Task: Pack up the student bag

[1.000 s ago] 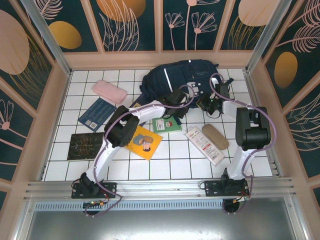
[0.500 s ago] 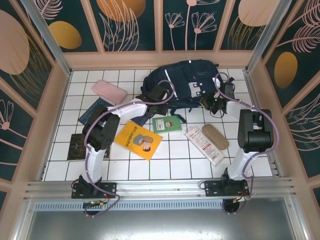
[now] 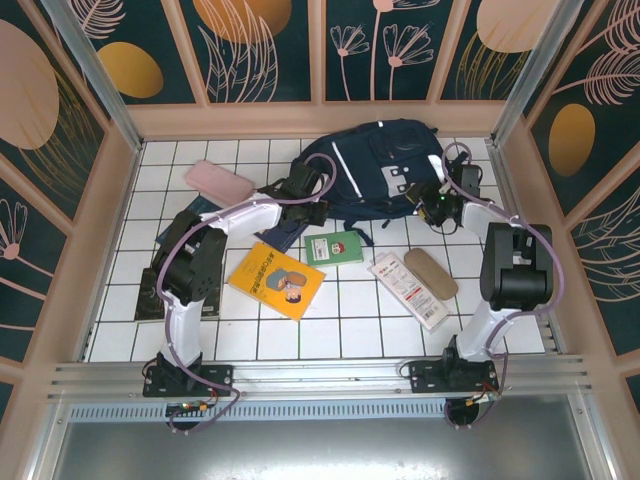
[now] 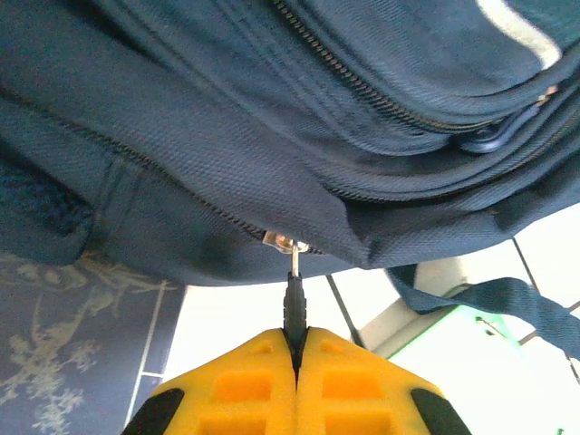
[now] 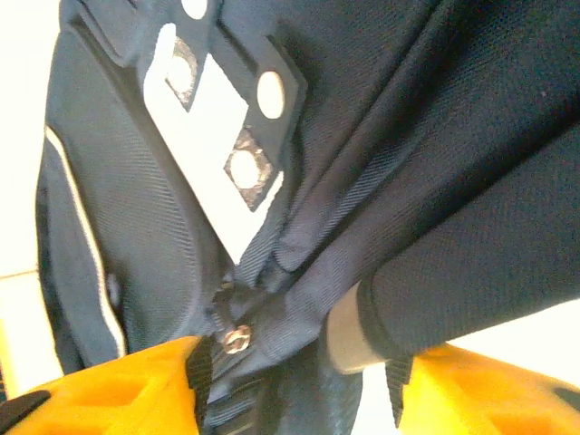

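The student bag (image 3: 375,160) lies at the far middle of the white-tiled desk (image 3: 350,330), close to the back wall, front face up and its white stripe showing. Both arms are right on it, one at each side! At its left edge, the left fingers (image 4: 295,362) are pressed tight together on a small dark zip pull (image 4: 294,294), which hangs from a silver slider on the bag's lower zip. Over at the right edge, the right fingers (image 3: 430,200) stand apart, a fold of navy fabric with a metal rivet bulging between them, just under the grey-white patch (image 5: 213,172). A sliver of pale gap shows beside one pad, so that is no firm clamp. The other things lie loose on the desk nearer the arm bases: a pink case (image 3: 218,182) at the left, a yellow book (image 3: 276,280), a small green book (image 3: 334,247), a white packet (image 3: 408,290) and a brown case (image 3: 430,272) touching it.
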You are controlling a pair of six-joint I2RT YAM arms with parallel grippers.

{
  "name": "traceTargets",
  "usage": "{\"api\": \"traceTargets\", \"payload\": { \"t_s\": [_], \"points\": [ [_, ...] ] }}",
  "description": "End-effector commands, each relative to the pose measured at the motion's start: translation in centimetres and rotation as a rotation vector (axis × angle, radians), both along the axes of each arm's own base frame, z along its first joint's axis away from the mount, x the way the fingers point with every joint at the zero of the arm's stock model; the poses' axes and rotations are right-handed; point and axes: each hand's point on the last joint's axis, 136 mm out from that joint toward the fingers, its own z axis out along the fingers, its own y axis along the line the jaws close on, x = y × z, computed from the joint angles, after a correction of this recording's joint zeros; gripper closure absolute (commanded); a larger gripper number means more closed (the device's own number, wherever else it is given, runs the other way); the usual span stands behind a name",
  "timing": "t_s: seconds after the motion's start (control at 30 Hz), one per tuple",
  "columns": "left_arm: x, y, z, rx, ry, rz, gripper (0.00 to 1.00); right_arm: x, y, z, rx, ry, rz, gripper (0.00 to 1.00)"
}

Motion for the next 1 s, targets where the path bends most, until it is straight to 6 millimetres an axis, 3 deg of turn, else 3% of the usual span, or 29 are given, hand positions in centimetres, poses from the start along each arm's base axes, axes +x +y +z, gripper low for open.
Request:
{"api": "traceTargets", "payload": {
  "t_s": [0.0,0.1,0.23,0.33,0.4,0.57,0.7,0.83,0.87,0.97],
  "points": [
    [-1.6,-4.1,4.4,-0.114,-0.021,-0.108,1.00,-1.4,0.8,2.1,-0.002,-0.030,-0.011,0.41],
    [-2.6,-5.9,4.5,-0.130,-0.013,-0.146,1.00,-3.3,2.5,2.4,0.016,-0.016,-0.004,0.39],
    [-4.0,-7.6,4.5,-0.138,-0.001,-0.184,1.00,-5.3,6.8,2.8,0.089,-0.014,0.039,0.45],
    [-4.8,-8.2,4.7,-0.149,0.004,-0.194,1.00,-5.6,9.4,2.7,0.129,-0.005,0.069,0.46],
    [-5.3,-8.5,4.8,-0.154,0.008,-0.206,1.00,-5.2,10.1,2.5,0.136,-0.002,0.072,0.47],
    [-5.9,-8.5,4.3,-0.128,0.010,-0.213,1.00,-4.1,10.3,1.3,0.131,0.023,0.057,0.51],
    [-6.1,-8.0,4.1,-0.108,0.008,-0.204,1.00,-3.9,10.2,-0.1,0.128,0.060,0.037,0.61],
    [-6.0,-7.3,3.8,-0.076,-0.002,-0.189,1.00,-3.7,9.2,-1.1,0.109,0.082,0.002,0.95],
    [-5.9,-7.0,3.6,-0.057,-0.007,-0.183,1.00,-3.6,8.8,-1.2,0.103,0.084,-0.008,1.00],
    [-5.1,-5.3,2.7,0.038,-0.031,-0.132,1.00,-3.6,7.6,-1.1,0.083,0.079,-0.035,1.00]
  ]
}}
